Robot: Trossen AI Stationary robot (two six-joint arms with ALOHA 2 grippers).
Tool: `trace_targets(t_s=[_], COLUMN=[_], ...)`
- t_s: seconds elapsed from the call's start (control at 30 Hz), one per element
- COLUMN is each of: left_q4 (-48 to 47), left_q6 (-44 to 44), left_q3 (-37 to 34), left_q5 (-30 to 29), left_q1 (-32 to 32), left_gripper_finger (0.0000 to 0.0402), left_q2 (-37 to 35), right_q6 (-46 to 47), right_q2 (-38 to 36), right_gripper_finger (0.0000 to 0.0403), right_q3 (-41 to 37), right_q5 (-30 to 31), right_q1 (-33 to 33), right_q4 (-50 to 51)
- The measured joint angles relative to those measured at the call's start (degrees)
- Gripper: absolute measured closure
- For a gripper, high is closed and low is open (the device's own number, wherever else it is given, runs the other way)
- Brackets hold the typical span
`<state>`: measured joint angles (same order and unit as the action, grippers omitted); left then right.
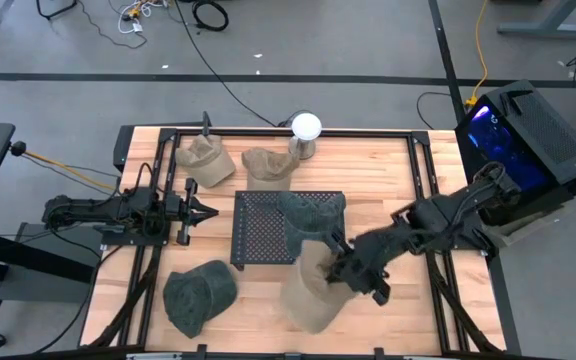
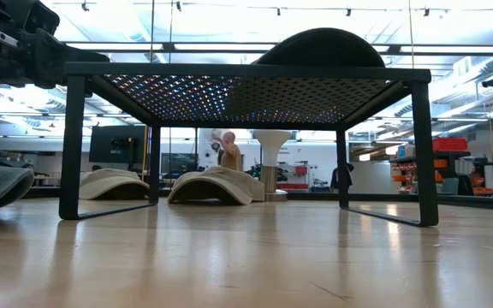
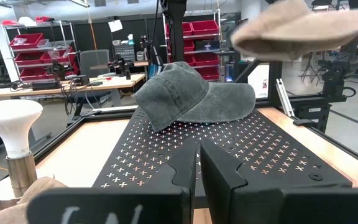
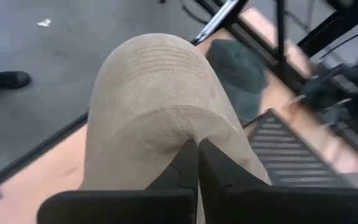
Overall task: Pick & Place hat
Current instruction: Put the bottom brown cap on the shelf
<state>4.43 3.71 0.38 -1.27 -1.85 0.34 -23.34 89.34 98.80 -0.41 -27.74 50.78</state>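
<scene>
Nearby, grey cap (image 1: 313,212) occupies perforated stand (image 1: 263,228).

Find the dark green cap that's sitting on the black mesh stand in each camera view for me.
High view: dark green cap on the mesh stand's right part.
Low view: dark dome above the stand top.
Left wrist view: centre, on the far end of the stand.
Right wrist view: not identifiable; the tan cap fills much of it.
Shared landmark: the mesh stand.
</scene>
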Motion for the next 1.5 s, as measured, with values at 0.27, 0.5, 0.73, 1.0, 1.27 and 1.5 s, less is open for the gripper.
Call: trace_targets(t_s=[0.27,0.5,0.73,1.0,1.27,1.5], left_q4=[0.0,0.0,0.0,0.0,0.0,0.0], left_q6=[0.0,0.0,0.0,0.0,0.0,0.0], left_q3=[0.0,0.0,0.0,0.0,0.0,0.0], left_q5=[0.0,0.0,0.0,0.0,0.0,0.0], left_q1=[0.0,0.0,0.0,0.0,0.0,0.0], left_gripper_finger=[0.0372,0.0372,0.0372,0.0372,0.0372,0.0372], left_q2=[0.0,0.0,0.0,0.0,0.0,0.0], right_q6=[-11.8,-26.2,-38.7,-50.3,-53.7,-53.9], right_q2=[0.0,0.0,0.0,0.0,0.0,0.2], right_gripper_finger=[0.0403,0.0403,0.0403,0.0403,0.0403,0.0403], right_q3=[1.1,1.1,1.1,1.1,1.1,1.1], right_q5=[-0.1,-0.6,-0.6,-0.5,-0.5,-0.2], right_q1=[6.3,10.8,14.1,16.6,17.2,17.2], right_q4=[-2.3,-2.3,-4.7,-12.7,-20.0,-24.4])
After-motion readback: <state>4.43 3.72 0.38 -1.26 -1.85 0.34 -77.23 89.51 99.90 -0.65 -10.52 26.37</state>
